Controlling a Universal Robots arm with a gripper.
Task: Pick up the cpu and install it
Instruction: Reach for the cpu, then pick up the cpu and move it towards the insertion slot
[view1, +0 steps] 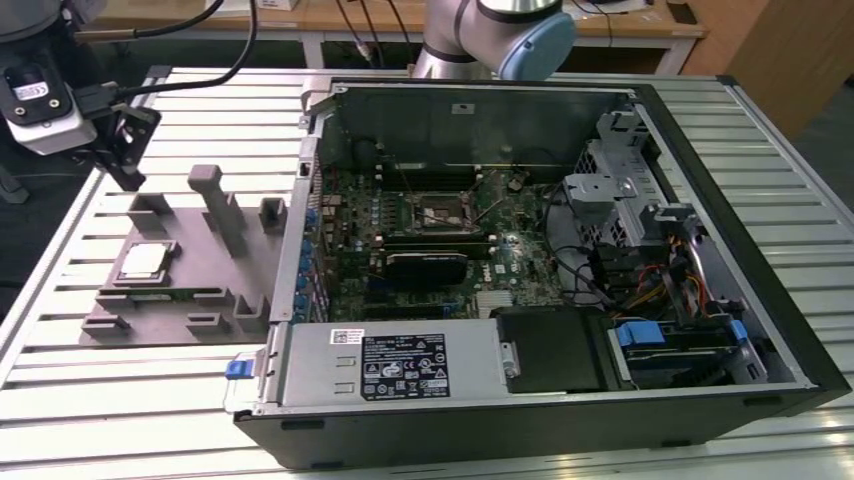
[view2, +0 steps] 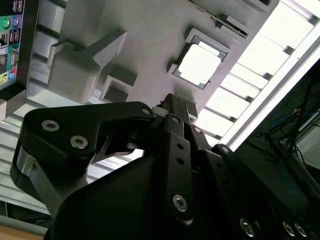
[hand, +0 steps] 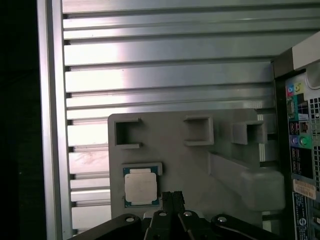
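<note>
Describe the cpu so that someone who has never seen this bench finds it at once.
Start at the big open black computer case; on the exterior view's left of it lies a grey plastic tray with upright posts. The cpu is the small flat square chip in a shallow recess of that tray, the only silvery, pale-rimmed piece among plain grey blocks.
</note>
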